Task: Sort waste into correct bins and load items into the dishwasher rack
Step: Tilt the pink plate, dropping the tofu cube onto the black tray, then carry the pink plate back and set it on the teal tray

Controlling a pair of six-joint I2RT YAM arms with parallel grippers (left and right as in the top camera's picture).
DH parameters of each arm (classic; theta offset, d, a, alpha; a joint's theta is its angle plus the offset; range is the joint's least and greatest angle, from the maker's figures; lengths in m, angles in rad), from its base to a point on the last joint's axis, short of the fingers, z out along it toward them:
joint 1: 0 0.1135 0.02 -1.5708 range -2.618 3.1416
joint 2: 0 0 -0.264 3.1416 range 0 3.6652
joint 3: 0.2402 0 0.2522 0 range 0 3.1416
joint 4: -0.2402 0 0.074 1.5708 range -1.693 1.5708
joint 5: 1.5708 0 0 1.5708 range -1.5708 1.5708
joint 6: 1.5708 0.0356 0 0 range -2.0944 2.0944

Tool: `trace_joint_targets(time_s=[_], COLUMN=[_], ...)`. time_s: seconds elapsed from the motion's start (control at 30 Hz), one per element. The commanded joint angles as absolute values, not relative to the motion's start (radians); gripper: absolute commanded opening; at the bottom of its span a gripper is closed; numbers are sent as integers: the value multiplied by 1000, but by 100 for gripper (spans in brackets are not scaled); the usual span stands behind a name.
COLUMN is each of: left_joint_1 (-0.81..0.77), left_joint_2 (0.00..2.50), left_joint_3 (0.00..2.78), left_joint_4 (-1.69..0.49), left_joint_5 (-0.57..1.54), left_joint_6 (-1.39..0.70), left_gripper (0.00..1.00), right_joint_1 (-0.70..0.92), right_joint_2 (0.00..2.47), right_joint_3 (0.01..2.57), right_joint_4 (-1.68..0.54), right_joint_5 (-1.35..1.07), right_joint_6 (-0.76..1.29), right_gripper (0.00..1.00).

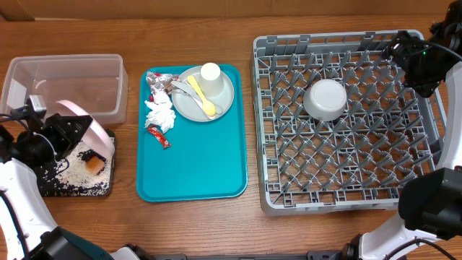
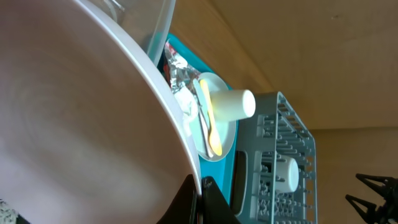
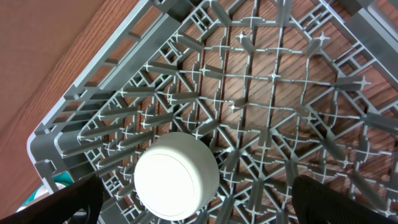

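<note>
Left gripper [image 2: 199, 194] clamped shut on rim of pink plate [image 1: 95, 131], which is tilted steeply over black tray [image 1: 72, 191] with rice [image 1: 66, 170] and orange cube [image 1: 94, 165]. Right gripper [image 1: 406, 53] wide open, empty, over far corner of rack [image 1: 339, 206] — white bowl [image 1: 325, 99] upside down inside.

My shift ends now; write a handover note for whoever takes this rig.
Left gripper: shut on the pale pinkish-white plate, tilted over the shallow black tray holding white rice grains and a small orange food cube.
Right gripper: open, above the large grey plastic dishwasher rack.
Done: white bowl upside down in the rack.
To do: rack the held plate. From the teal serving tray, rack the grey-green plate, small white cup, yellow plastic spoon and silver-grey knife; bin the crumpled white napkin, silver foil wrapper and small red packet.
The clear plastic tub sits behind the black tray.
</note>
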State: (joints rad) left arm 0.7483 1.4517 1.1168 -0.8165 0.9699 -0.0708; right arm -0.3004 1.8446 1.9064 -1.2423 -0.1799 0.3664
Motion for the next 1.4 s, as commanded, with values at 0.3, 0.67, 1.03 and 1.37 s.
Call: trace_joint_targets(time_s=[0.3,0.67,1.03,1.37], left_joint_1=[752,678,-43,-392], left_joint_2=[1411,1213,1237,1523], left_joint_3=[1227,1443,1420,1340], left_joint_4=[-879,-1158,-1282,-1209], left_joint_5=[975,637,65,-26], left_joint_6=[-86,-165,-277,-375], left_gripper=[4,4,4,4], right_joint_1=[-303,-303,-303,-303], right_joint_2=[1825,1825,1825,1825], right_joint_3=[1925,1925,1924,1925], right_joint_4=[-1238,-1238,-1238,-1238], right_joint_5=[-181,-181,-181,-181], right_joint_6=[374,374,374,374], right_gripper=[100,100,100,100])
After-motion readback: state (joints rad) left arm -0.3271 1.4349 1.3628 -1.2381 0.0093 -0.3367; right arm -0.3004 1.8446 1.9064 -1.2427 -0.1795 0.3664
